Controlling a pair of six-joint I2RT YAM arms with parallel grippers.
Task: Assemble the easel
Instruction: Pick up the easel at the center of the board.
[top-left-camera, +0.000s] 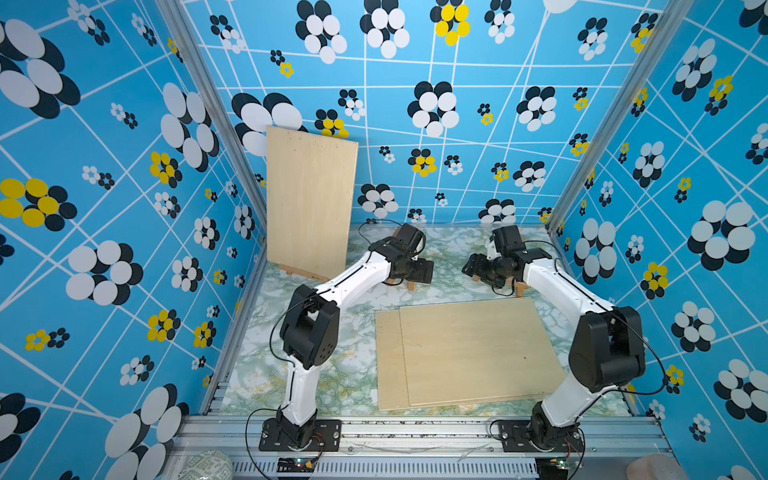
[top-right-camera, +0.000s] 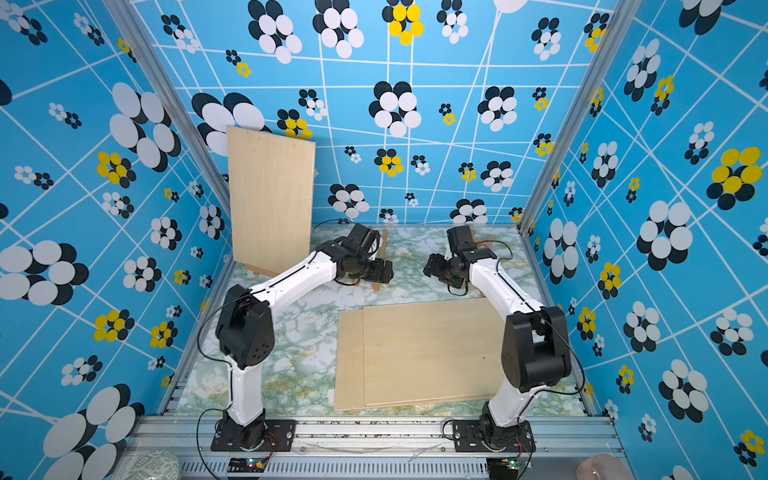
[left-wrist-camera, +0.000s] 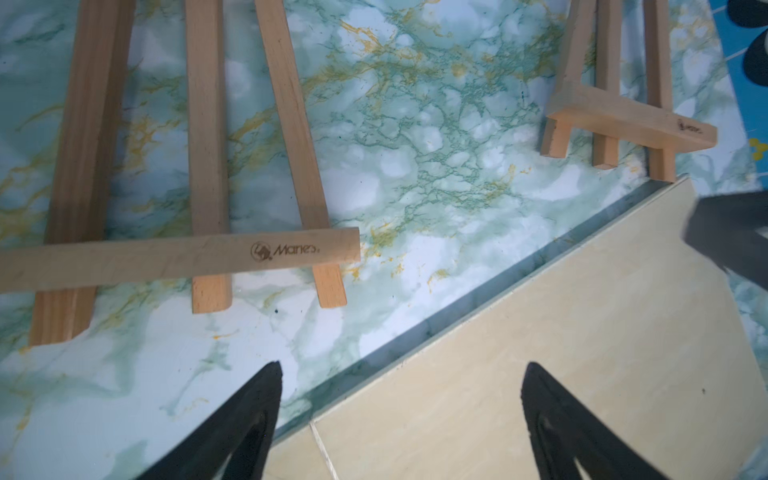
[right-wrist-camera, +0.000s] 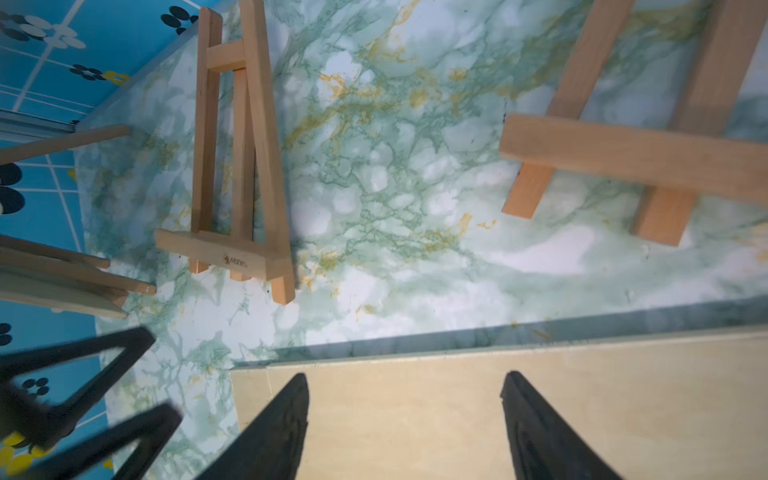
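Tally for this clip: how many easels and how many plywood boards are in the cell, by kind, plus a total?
Easels: 3 (standing easel, left flat easel, right flat easel)
Boards: 3 (upright board, top flat board, bottom flat board)
Total: 6

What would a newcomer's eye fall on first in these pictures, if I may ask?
The loud blue flower-patterned walls strike first. Next, a pale board standing upright on a small easel at the table's back left, and two boards stacked flat at front right. Two more easels lie flat at the back.
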